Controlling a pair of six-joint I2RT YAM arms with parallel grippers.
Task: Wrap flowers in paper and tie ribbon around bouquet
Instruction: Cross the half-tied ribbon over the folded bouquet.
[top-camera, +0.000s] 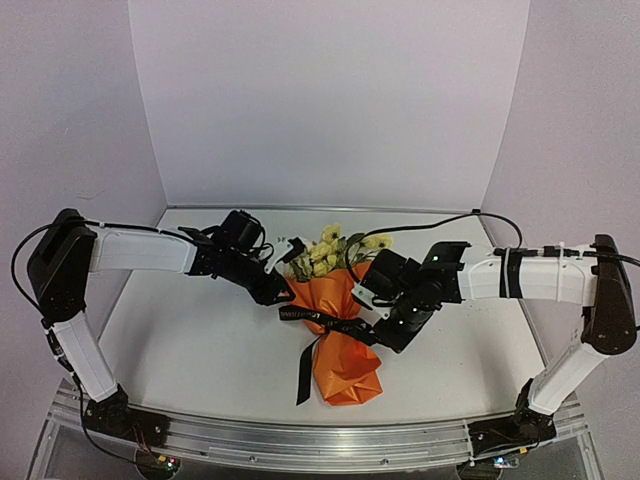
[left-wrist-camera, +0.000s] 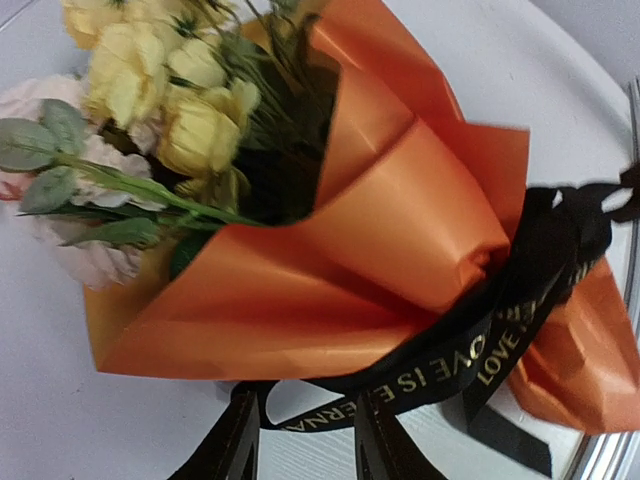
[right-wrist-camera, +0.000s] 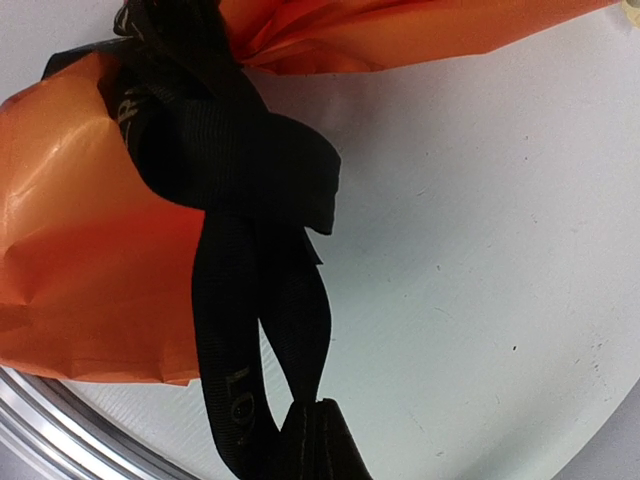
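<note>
The bouquet (top-camera: 343, 335) is laid on the white counter (top-camera: 200, 340), with the flowers (top-camera: 335, 250) at its far end and its narrow end nearest the arm bases. The orange paper (left-wrist-camera: 400, 230) is gathered at the bouquet's waist, where the black ribbon (left-wrist-camera: 520, 300) is wound and knotted. One ribbon tail is trailed onto the counter by the bouquet's left side. The left tool (left-wrist-camera: 305, 425) is held at the bouquet's upper left edge, its jaws set narrowly apart, with the lettered ribbon crossing just beyond the fingertips. The right tool (right-wrist-camera: 315, 425) is held at the bouquet's right side, closed on two ribbon strands running from the knot.
</note>
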